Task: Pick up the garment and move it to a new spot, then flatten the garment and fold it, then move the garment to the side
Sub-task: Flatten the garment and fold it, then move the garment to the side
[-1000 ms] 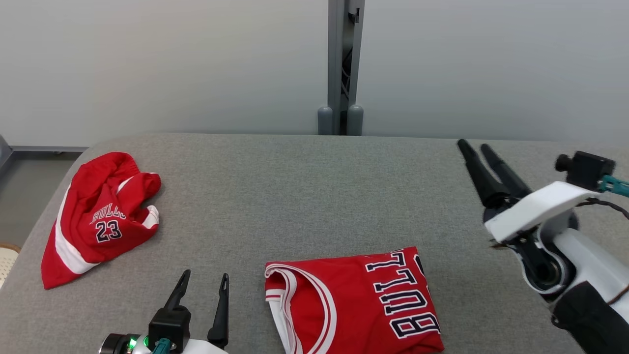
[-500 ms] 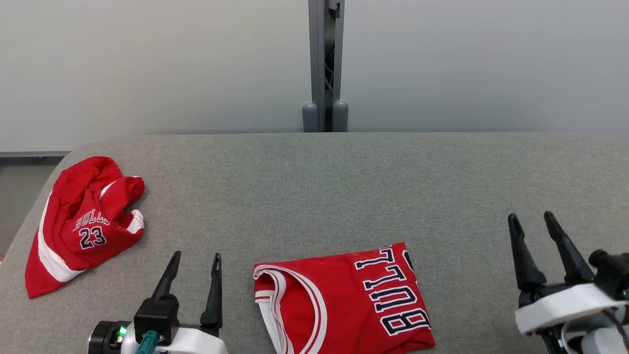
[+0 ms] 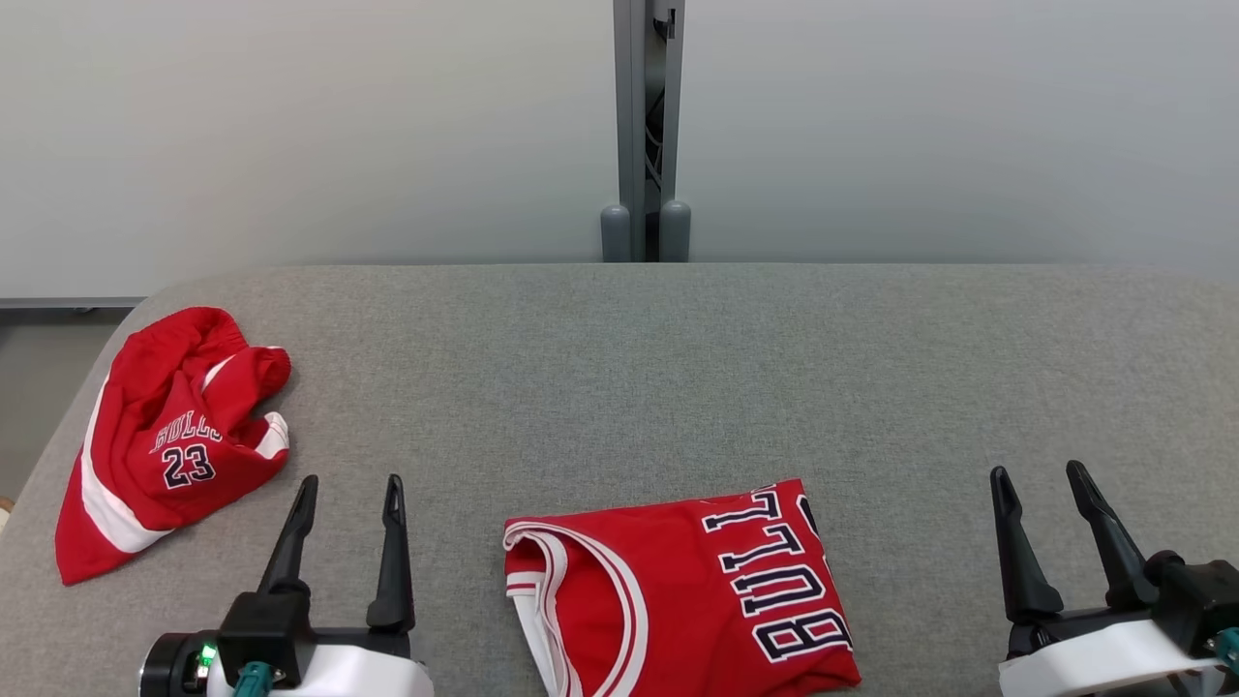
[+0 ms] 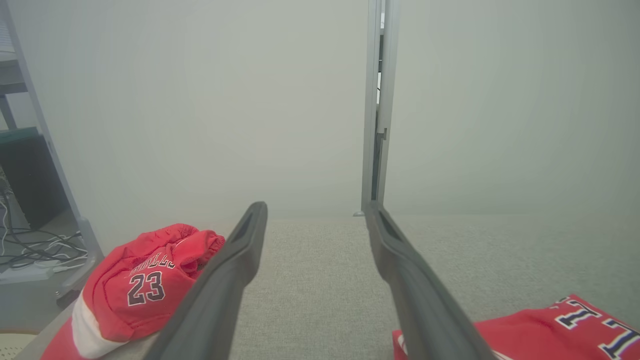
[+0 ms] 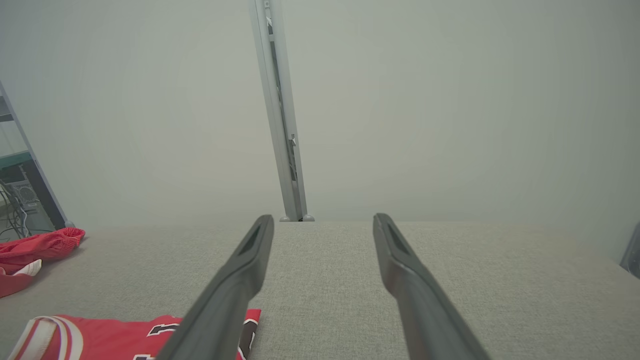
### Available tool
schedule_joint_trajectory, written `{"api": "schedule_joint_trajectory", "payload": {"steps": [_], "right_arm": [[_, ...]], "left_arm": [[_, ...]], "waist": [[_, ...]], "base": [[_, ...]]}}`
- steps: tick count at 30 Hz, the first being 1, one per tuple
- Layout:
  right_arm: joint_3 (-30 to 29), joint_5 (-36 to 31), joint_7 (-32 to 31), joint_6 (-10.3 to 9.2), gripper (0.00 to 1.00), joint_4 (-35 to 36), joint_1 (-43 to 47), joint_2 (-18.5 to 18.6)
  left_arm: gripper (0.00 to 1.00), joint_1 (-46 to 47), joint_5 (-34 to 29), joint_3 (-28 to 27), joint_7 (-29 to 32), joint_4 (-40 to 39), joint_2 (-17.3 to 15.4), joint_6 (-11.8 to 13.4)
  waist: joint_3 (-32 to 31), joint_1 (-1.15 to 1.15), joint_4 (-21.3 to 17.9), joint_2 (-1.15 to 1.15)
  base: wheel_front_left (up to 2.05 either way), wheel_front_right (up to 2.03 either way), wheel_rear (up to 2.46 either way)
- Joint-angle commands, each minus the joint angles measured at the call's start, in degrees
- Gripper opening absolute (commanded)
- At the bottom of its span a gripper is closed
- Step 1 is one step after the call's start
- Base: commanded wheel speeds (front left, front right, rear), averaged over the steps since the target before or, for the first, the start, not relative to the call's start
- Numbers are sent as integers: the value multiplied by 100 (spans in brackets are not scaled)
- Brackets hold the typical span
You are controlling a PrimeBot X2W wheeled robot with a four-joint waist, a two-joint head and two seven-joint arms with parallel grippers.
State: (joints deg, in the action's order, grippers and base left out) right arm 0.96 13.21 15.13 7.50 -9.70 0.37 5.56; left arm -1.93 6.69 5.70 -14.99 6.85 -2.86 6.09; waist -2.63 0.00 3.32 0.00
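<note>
At the near edge of the grey table (image 3: 619, 368), between the two grippers and touching neither: the jersey (image 3: 678, 590), red, folded into a neat rectangle, white neckline trim to the left, navy lettering to the right, lower part cut off by the bottom of the head view. Far off to the left, well apart, by the table's rounded corner: a crumpled pair of red shorts (image 3: 169, 440) marked 23. Left gripper (image 3: 350, 481) near the jersey's left edge, fingers spread apart, holding nothing. Right gripper (image 3: 1037, 469) farther out on the right, well clear of the cloth, likewise spread and empty. Both well above the table, pointing toward the back wall. Judging by the tidy fold, probably only the move to the side left to do. Likely light, thin, limp and a little slick, in the way of sports fabric. No stiffness to lean on. Lifted by one corner, apt to slide apart and fall open. Better to pinch through every layer at once at the two opposite short edges, left by the neckline trim, right past the lettering, and to keep the stack low and level, or simply to drag it across the felt-like top. Worth watching for: a fingertip catching the top layer alone.
</note>
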Motion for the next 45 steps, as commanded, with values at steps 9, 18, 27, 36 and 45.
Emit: {"api": "schedule_joint_trajectory", "payload": {"steps": [9,18,27,36,45], "right_arm": [[27,-54,7,-2,100,53,-37,-33],[885,946,8,-2,100,-971,-356,287],[2423,3402,-655,-2,100,-2045,-1242,881],[3362,5129,-1550,-1,100,-2266,-1668,1304],[4095,5952,-1985,-2,100,-2167,-1976,1415]], "left_arm": [[100,-98,-129,124,-16,70,-15,-53],[100,5,-128,187,-16,213,-15,-123],[100,172,-173,252,-17,268,-15,-201],[100,361,-207,291,-16,264,-15,-180],[100,467,-209,319,-16,263,-15,-155]], "waist": [[19,0,66,0],[156,0,137,0],[453,0,288,0],[712,0,474,0],[878,0,592,0]], "base": [[0,0,0],[0,0,0],[0,0,0],[0,0,0],[0,0,0]]}}
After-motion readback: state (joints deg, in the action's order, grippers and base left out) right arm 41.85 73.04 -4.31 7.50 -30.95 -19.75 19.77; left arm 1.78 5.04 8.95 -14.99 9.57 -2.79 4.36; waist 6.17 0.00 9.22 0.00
